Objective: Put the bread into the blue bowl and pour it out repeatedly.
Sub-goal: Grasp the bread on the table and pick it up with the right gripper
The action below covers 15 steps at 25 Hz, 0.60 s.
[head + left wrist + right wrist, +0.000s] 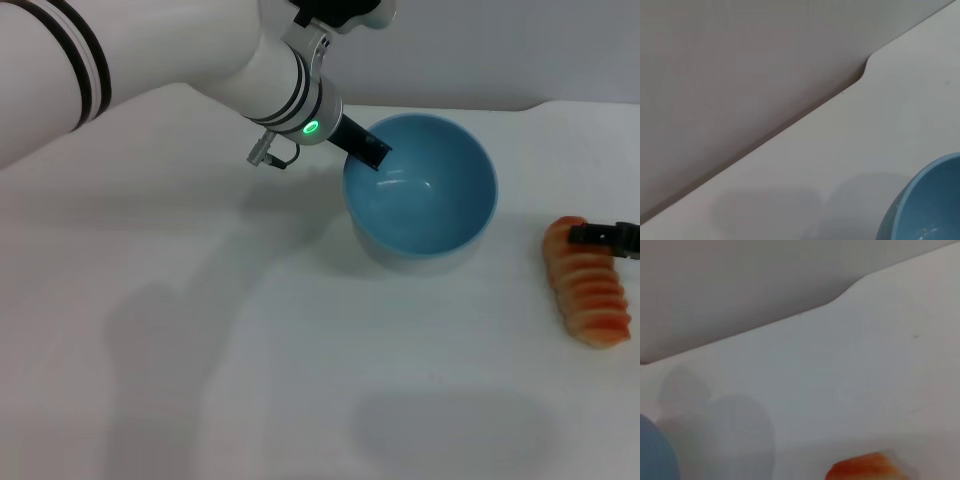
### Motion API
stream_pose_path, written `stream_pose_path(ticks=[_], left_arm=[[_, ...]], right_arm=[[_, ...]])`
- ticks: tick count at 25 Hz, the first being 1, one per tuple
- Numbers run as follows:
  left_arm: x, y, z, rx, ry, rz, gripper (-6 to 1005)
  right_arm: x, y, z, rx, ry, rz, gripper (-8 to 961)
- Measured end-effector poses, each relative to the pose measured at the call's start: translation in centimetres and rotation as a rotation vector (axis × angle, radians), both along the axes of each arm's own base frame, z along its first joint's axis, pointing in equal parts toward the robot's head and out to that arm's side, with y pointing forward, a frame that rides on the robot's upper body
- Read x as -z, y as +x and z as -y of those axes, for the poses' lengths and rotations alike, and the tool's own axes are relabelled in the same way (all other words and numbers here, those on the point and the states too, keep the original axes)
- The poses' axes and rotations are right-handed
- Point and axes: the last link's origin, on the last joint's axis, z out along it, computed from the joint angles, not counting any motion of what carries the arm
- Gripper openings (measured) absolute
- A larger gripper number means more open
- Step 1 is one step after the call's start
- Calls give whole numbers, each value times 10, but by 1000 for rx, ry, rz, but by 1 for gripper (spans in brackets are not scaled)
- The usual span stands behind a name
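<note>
The blue bowl (pixel 425 200) is empty and sits near the back edge of the white table, its opening tipped a little toward me. My left gripper (pixel 368 150) grips the bowl's far-left rim, with one black finger (pixel 362 143) showing inside the rim. The bowl's edge also shows in the left wrist view (pixel 927 205) and in the right wrist view (pixel 655 452). The bread (pixel 588 285) lies striped side up on the table to the right of the bowl, and a part of it shows in the right wrist view (pixel 865 469). My right gripper (pixel 605 237) is at the bread's far end, mostly out of frame.
The table's back edge (pixel 790 125) has a notched corner (pixel 866 67) behind the bowl, with a grey wall beyond it. The left arm (pixel 180 70) reaches across the upper left of the table.
</note>
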Motion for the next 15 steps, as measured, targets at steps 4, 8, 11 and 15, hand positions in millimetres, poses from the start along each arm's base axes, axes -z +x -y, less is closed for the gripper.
stream_pose_path(ticks=[4, 8, 11, 15], left_arm=[[0, -2, 1, -6, -4, -2, 0], [0, -4, 2, -8, -4, -3, 0], [0, -4, 2, -4, -5, -5, 0], [0, -5, 2, -5, -4, -2, 0]], right_arm=[[2, 0, 1, 15, -6, -11, 780], [4, 3, 4, 59, -22, -17, 780], [5, 4, 6, 71, -28, -19, 780], [7, 1, 5, 50, -47, -3, 759]])
